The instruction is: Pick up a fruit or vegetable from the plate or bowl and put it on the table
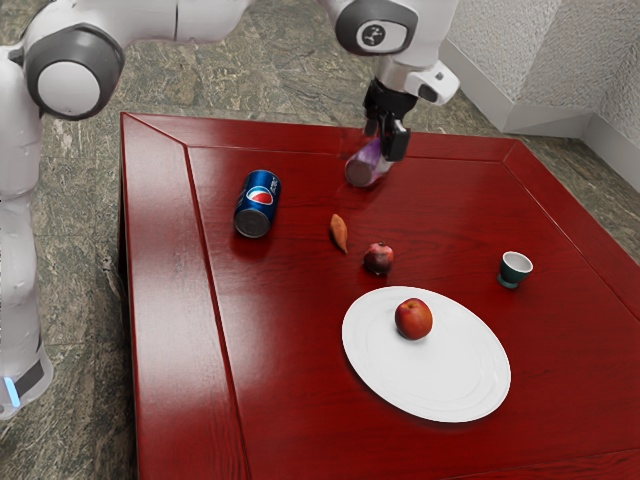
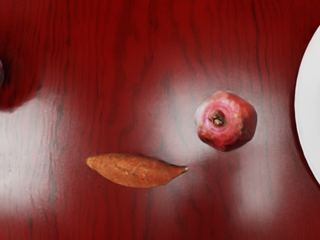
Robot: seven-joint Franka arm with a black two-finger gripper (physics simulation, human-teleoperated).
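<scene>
Saw glossy red surface (image 1: pixel 290 330), mottled stone floor (image 1: pixel 260 85), pale rough walls (image 1: pixel 500 50) at exterior view's far right. Found round red-orange fruit (image 1: pixel 413 319) on white plate (image 1: pixel 440 370). Had jaws closed on purple can.

1. I'd call this a home, perhaps its dining room or kitchen, though I can't tell which; the table (image 1: pixel 290 350) says it best, glossy red wood with visible grain and a framed, panelled border, more like household furniture than a workbench.
2. It's laid with everyday food and drink; a white plate (image 1: pixel 430 385) with a reddish fruit (image 1: pixel 413 318) on it, a pomegranate (image 1: pixel 378 258), a sweet potato (image 1: pixel 339 233), a blue Pepsi can (image 1: pixel 257 205), a small green cup (image 1: pixel 515 267).
3. Underfoot is a floor (image 1: pixel 270 70) of mottled grey-green stone; beyond the table rises a pale, rough-textured wall (image 1: pixel 500 50), skirted with a plain light baseboard (image 1: pixel 550 122).
4. The white robot arm (image 1: pixel 200 20) alone hints at a lab.
</scene>
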